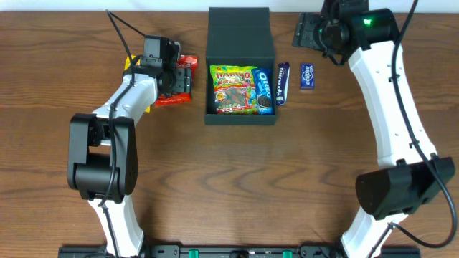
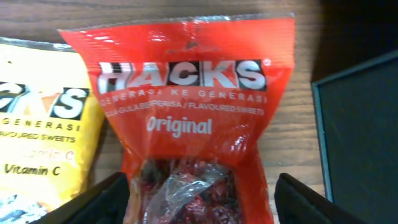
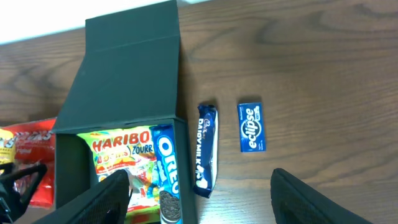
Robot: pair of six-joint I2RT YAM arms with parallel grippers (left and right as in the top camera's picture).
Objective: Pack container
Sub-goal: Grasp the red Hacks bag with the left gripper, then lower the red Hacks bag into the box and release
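Note:
The container (image 1: 240, 32), a dark box with its flap lid folded back, stands at the table's far middle and holds a Haribo packet (image 1: 233, 89) and an Oreo pack (image 1: 264, 89). My left gripper (image 1: 178, 77) hangs low over a red Hacks packet (image 2: 193, 124) left of the box. Its fingers (image 2: 99, 202) straddle the packet's lower end: the left one is at the edge, the right one stands clear. My right gripper (image 3: 199, 205) is open and empty, high over the table to the right of the container.
A yellow Hacks packet (image 2: 37, 143) lies left of the red one, partly under my left arm. A Dairy Milk bar (image 3: 206, 149) and a blue Eclipse pack (image 3: 251, 127) lie on the wood right of the box. The container's wall (image 2: 360, 137) is close on the red packet's right.

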